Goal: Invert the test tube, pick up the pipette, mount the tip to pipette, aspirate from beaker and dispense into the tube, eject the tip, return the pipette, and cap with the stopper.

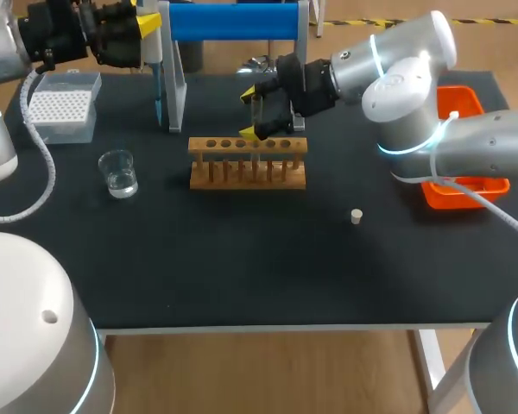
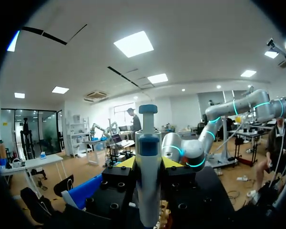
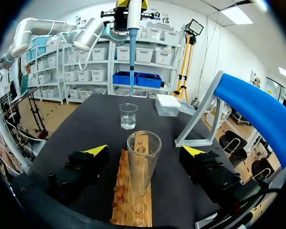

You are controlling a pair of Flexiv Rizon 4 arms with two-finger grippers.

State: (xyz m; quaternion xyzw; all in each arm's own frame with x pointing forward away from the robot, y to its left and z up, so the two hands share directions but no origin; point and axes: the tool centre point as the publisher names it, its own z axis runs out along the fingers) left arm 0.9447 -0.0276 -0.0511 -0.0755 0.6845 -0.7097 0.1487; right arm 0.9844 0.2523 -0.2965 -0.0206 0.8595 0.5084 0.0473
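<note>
1. Black bench [image 1: 242, 285] takes up most of the scene. Nearest on it, a small pale stopper [image 1: 356, 216] lies alone, in front of the wooden rack [image 1: 248, 164] and to its right.
2. Left of the rack, well apart from it, a glass beaker [image 1: 119, 173] holds a little clear liquid.
3. The test tube [image 3: 144, 157] stands upright in the rack, mouth up.
4. The right tool [image 1: 257, 114] is down at the rack. Its yellow-tipped fingers are spread wide on either side of the tube and grip nothing.
5. Right of the rack, an orange tray [image 1: 466, 138] lies partly under the right arm.
6. Behind the rack and to its left sits a white tip box [image 1: 62, 105].
7. Farther back on that side, the raised left tool [image 1: 142, 26] is clamped on the pipette [image 1: 158, 78], which hangs point down.
8. Behind the rack stands a blue-topped stand [image 1: 233, 21].
</note>
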